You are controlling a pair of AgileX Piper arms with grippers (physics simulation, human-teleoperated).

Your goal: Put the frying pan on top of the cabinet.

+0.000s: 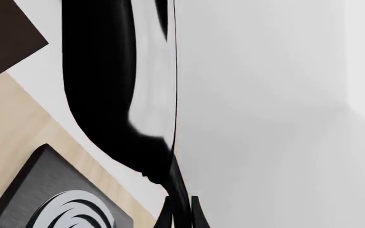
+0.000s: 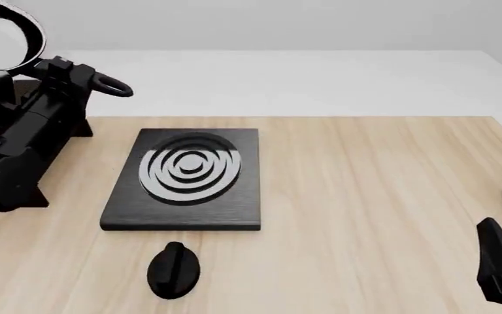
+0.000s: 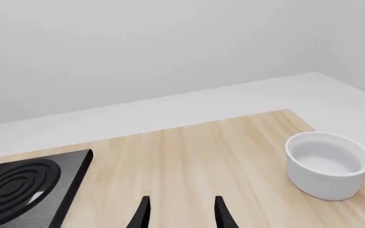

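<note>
The left gripper (image 2: 63, 72) is clamped on the frying pan (image 2: 11, 33) by its handle, holding it up at the far left edge of the front view, over the dark cabinet (image 1: 5, 33). Loads of bare table (image 2: 365, 190) out to the right. The stove plate (image 2: 185, 180) sits mid-table, with a knob (image 2: 174, 269) just in front of it. The right gripper (image 3: 179, 213) is spread open, low by the near right corner, and a white bowl (image 3: 327, 164) sits off near the right edge.

I can read no text, label, brand, number or sign anywhere in my views. The stove plate (image 2: 184, 180) carries only plain silver rings, and the knob (image 2: 173, 269), the white bowl (image 3: 327, 164) and the tabletop (image 2: 373, 196) bear no markings.
</note>
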